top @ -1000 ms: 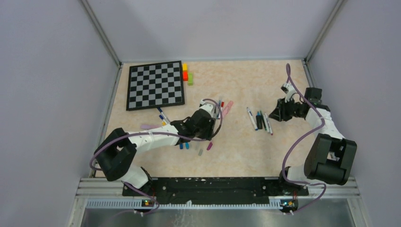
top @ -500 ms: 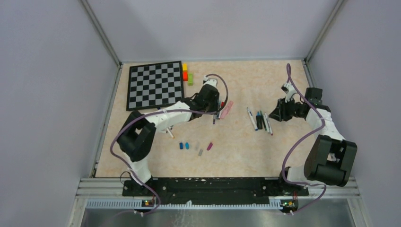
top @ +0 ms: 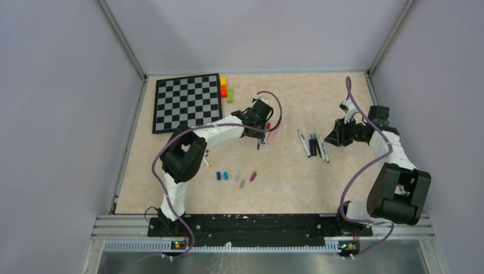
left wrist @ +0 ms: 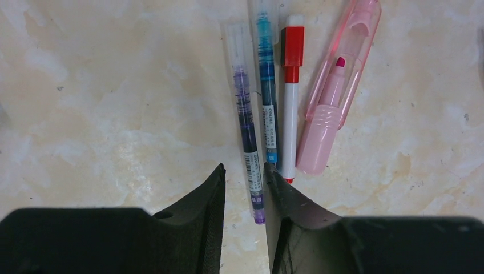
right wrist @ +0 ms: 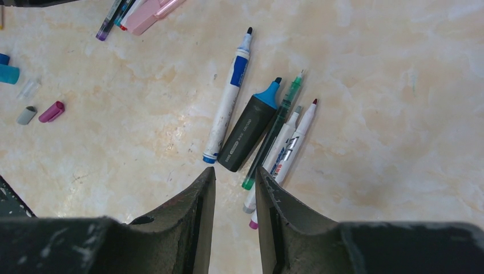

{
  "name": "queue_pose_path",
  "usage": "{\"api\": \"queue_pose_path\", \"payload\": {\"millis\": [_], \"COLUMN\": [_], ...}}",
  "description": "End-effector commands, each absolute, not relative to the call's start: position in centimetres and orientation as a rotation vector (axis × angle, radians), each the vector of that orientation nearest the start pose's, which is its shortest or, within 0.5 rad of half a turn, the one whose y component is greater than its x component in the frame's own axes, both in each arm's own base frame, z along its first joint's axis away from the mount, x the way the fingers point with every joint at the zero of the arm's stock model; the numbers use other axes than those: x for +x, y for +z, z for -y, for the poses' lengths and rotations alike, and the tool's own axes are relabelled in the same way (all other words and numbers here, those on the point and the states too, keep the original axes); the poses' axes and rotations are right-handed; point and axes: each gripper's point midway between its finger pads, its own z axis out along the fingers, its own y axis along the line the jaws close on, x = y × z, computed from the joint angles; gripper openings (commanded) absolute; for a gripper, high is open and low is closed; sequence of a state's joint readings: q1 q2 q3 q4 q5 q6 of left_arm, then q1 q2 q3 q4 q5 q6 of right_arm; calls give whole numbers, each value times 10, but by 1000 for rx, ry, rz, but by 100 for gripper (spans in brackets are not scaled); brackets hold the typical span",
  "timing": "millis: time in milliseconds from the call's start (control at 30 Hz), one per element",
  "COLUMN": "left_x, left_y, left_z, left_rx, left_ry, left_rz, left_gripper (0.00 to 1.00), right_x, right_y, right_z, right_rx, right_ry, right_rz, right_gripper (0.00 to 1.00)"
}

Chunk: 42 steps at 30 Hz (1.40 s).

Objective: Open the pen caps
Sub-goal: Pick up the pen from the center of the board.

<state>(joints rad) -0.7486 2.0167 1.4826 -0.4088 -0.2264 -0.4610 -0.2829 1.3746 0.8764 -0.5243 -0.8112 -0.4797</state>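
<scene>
Four capped pens lie side by side in the left wrist view: a purple pen (left wrist: 247, 120) and a teal pen (left wrist: 266, 85) with clear pen caps, a white marker with a red cap (left wrist: 292, 48), and a pink highlighter (left wrist: 334, 97) under a clear pink cap. My left gripper (left wrist: 243, 168) is narrowly open. The purple pen's tail lies between its fingers, close to the right one. My right gripper (right wrist: 236, 171) is open and empty, just short of several uncapped pens (right wrist: 251, 128). Loose caps (top: 226, 176) lie on the table between the arms, with a magenta one (right wrist: 51, 111) among them.
A chessboard (top: 187, 103) lies at the back left, with yellow (top: 223, 81), red (top: 224, 90) and green (top: 230, 95) blocks beside it. Metal rails edge the table on the left and right. The left arm (top: 194, 140) stretches across the table's middle left.
My left arm swung away from the loose caps towards the back, over to the capped pens, and its jaws narrowed. The right arm has not moved.
</scene>
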Motion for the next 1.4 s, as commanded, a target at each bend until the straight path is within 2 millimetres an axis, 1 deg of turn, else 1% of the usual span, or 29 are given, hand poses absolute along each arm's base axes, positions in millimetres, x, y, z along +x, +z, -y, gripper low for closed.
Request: {"api": "queue_pose_path", "payload": {"millis": [0, 367, 467, 833, 900, 1067, 1167, 1233, 1300, 1367], "left_x": [382, 383, 381, 374, 373, 371, 372, 374, 377, 381], "left_y": [63, 51, 45, 26, 23, 16, 17, 23, 34, 50], "left_z": [327, 330, 331, 324, 322, 312, 306, 304, 302, 299], "left_rx": [297, 322, 329, 352, 356, 350, 344, 346, 354, 347], "left_ry": [-230, -223, -218, -176, -161, -109, -98, -99, -94, -80], "left_rz": [-2465, -2494, -2508, -2564, -2573, -2600, -2606, -2597, -2571, -2530], "left_gripper": [34, 33, 28, 25, 23, 14, 5, 0, 0, 0], "right_x": [312, 312, 311, 311, 311, 311, 310, 310, 309, 307], "right_y": [123, 123, 123, 123, 123, 125, 126, 129, 133, 138], "right_z": [-28, -28, -28, -28, -28, -28, -29, -30, -31, -33], "right_rx": [-530, -532, -532, -534, -534, -536, -536, -540, -545, -550], "right_ry": [645, 644, 644, 645, 643, 646, 650, 649, 649, 654], "right_rz": [-2172, -2171, -2171, -2170, -2169, -2166, -2163, -2157, -2145, -2128], "right_gripper": [31, 31, 31, 31, 31, 31, 31, 31, 31, 31]}}
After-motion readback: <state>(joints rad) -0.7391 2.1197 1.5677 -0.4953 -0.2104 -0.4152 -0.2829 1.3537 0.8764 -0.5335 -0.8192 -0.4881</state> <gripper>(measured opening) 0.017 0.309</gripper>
